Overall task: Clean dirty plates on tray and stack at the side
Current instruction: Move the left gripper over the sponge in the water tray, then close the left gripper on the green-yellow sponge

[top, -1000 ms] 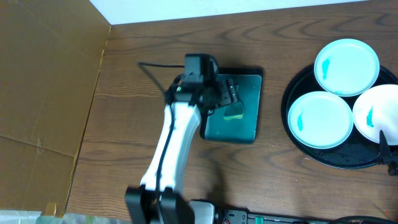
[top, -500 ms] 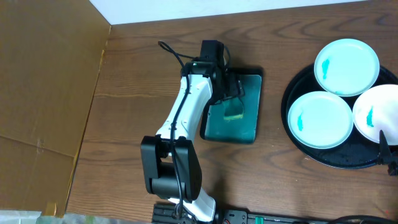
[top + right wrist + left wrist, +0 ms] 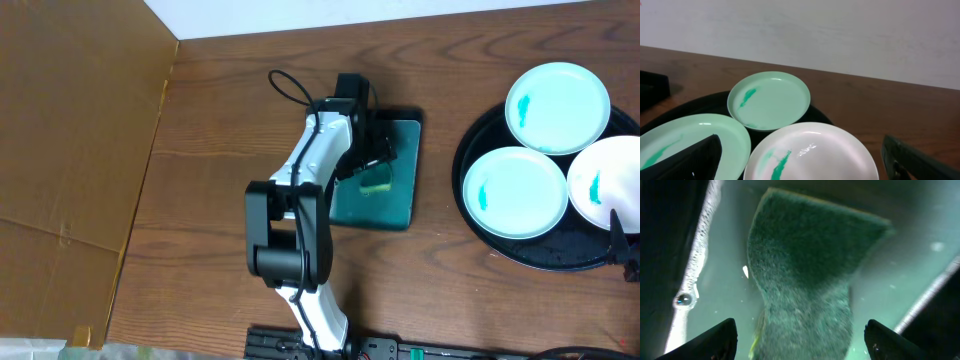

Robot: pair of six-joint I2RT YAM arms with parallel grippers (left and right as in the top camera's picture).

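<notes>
Left wrist shows my left jaws released, either side of a green sponge [image 3: 805,280] in the teal tray [image 3: 402,150]; right jaws released near 3 plates [image 3: 769,100].

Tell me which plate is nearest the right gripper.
The white plate at the tray's right edge, cut off in the overhead view; the right gripper is at its rim. The other two look teal-tinted.

Plates [image 3: 558,107]: 3, one white, two light mint, each w/ teal-blue smear. Tray [image 3: 535,257]: glossy black. Small rect. tray [image 3: 398,205]: black rim, teal inside. Sponge [image 3: 805,280]: dark green, fuzzy, yellow edge. Worktop [image 3: 220,150]: dark brown wood grain. Left arm [image 3: 312,165]: white + black. Cardboard [image 3: 70,150]: tan.
</notes>
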